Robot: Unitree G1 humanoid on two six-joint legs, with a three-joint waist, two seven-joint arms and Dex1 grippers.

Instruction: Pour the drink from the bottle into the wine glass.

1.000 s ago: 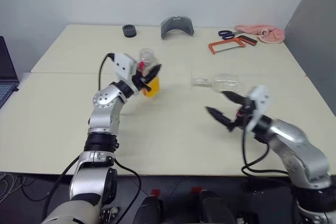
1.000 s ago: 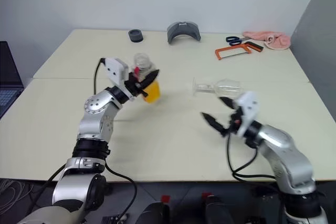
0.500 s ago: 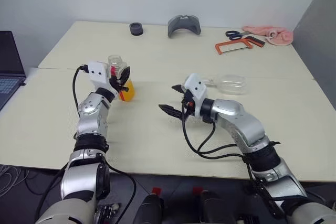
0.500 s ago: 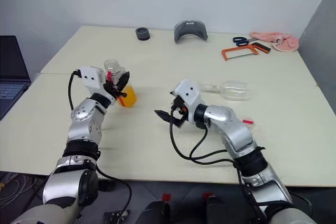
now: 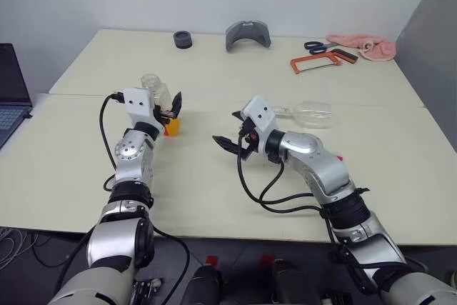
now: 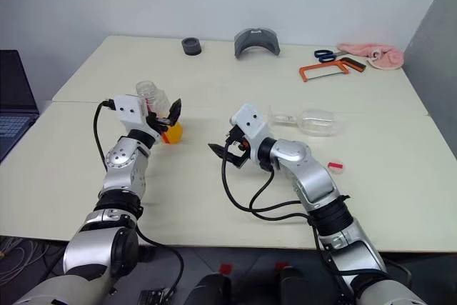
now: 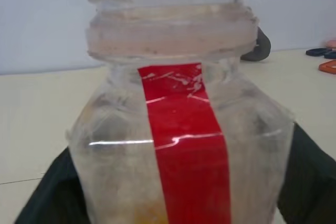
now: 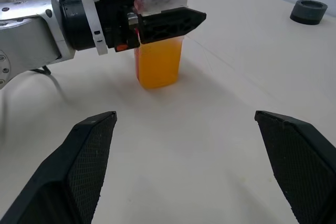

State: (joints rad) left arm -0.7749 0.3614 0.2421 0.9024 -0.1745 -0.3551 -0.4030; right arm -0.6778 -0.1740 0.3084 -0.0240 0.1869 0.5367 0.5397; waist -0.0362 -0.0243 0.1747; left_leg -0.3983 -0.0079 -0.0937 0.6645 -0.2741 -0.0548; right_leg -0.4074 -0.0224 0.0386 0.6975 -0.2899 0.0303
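Note:
The bottle (image 5: 158,96) stands upright on the table with its threaded neck bare, a red strip (image 7: 184,145) down its side and the orange drink (image 8: 157,64) low in it. My left gripper (image 5: 168,105) is open, a black finger (image 8: 168,22) on each side of the bottle. To its right, my right gripper (image 5: 227,128) hangs open and empty above the table, pointing at the bottle. The wine glass (image 5: 312,114) lies on its side behind my right arm, its foot hidden by the wrist.
A small red piece (image 6: 335,166) lies near my right forearm. Along the far edge are a black ring (image 5: 183,38), a grey curved part (image 5: 245,35), an orange hacksaw (image 5: 314,62), scissors (image 5: 314,46) and a pink cloth (image 5: 363,44). A laptop (image 5: 11,98) sits at the left.
The head camera shifted. My right arm swung left toward the bottle. My left gripper came down with the bottle, which now stands upright, and its fingers have spread apart.

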